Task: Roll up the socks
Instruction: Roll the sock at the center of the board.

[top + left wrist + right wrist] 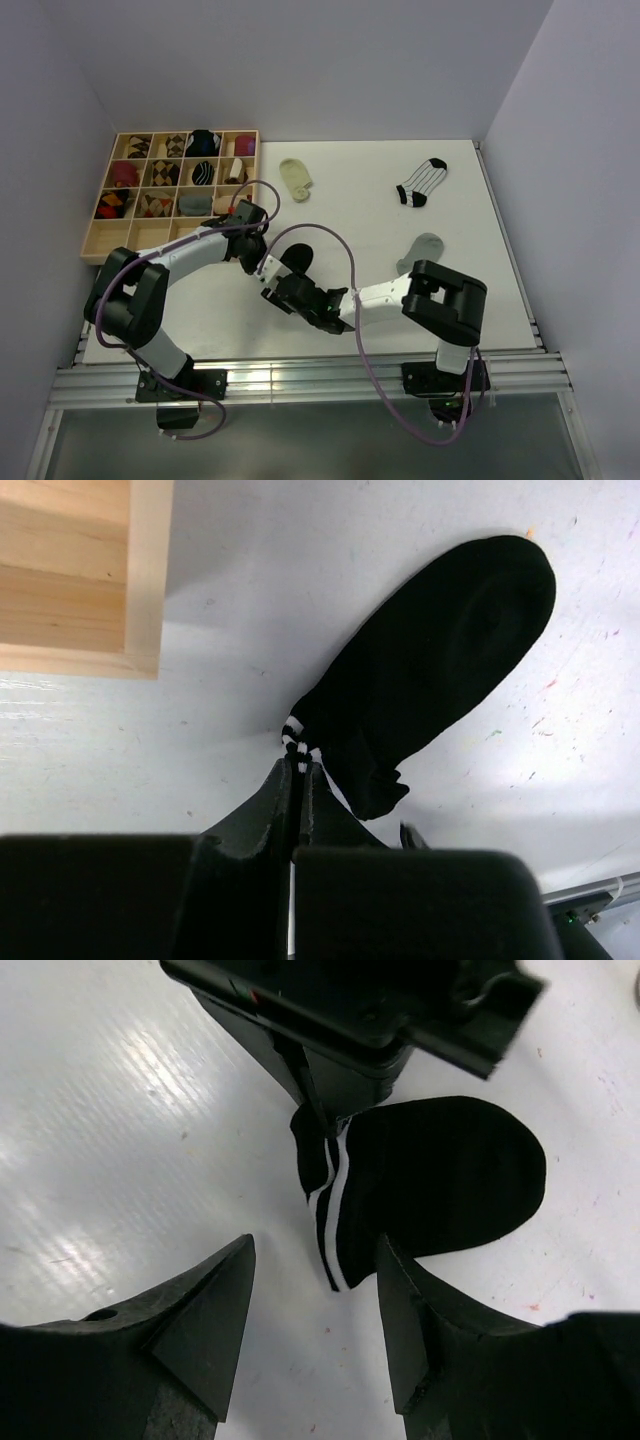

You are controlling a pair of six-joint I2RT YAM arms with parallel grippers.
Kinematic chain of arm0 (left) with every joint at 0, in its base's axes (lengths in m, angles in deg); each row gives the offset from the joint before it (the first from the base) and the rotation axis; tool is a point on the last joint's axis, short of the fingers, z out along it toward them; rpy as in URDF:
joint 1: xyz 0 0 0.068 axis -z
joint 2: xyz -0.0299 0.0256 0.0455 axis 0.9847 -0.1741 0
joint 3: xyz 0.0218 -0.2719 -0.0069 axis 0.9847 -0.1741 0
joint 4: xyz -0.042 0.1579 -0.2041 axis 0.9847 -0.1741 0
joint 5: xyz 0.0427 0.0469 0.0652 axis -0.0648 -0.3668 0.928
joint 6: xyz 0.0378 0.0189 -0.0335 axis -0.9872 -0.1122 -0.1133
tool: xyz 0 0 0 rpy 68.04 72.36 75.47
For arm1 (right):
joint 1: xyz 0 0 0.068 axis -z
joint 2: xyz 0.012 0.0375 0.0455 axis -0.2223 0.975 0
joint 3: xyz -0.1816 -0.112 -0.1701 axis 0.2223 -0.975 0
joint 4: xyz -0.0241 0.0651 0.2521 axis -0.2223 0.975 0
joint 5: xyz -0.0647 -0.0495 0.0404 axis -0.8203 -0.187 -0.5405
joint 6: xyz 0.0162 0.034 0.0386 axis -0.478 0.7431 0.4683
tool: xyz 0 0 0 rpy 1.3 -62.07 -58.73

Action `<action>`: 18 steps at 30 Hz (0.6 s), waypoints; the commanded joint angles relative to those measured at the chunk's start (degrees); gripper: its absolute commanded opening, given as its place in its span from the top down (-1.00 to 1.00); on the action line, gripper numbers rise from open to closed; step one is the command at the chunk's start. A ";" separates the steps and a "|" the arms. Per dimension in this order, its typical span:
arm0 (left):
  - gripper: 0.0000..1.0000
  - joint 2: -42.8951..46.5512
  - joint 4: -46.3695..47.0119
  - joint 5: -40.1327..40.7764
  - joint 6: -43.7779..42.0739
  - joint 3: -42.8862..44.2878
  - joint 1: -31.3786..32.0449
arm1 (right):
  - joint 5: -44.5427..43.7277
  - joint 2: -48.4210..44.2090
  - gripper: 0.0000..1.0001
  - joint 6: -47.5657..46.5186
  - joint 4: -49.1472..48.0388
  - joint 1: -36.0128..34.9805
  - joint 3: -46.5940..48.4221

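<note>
Matt cloth sock (440, 670), glossy table (150, 750), bare wooden tray (80, 570)

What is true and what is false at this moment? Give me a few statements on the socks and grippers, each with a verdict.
1. The left gripper is shut on the banded cuff of the black sock. True.
2. The right gripper is clamped on that sock as well. False: its jaws stand open and grip nothing.
3. The grey sock lies inside the wooden tray. False: it lies on the table, by the right arm.
4. The striped sock lies flat on the table, apart from both grippers. True.
5. The cream sock overlaps the striped sock. False: bare table separates them.
</note>
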 commanded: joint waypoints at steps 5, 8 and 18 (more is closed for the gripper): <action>0.99 -0.30 -0.62 -2.41 -1.77 1.73 -0.21 | -6.73 4.87 -0.13 -5.24 -6.23 -0.96 3.31; 0.99 -0.48 -0.62 -2.49 -1.77 1.73 -0.21 | -7.25 6.71 -0.09 -5.85 -6.67 -1.05 4.02; 0.99 -0.83 0.35 -3.02 -1.41 1.20 -0.30 | -6.55 9.53 0.46 -4.63 -7.46 -1.05 4.28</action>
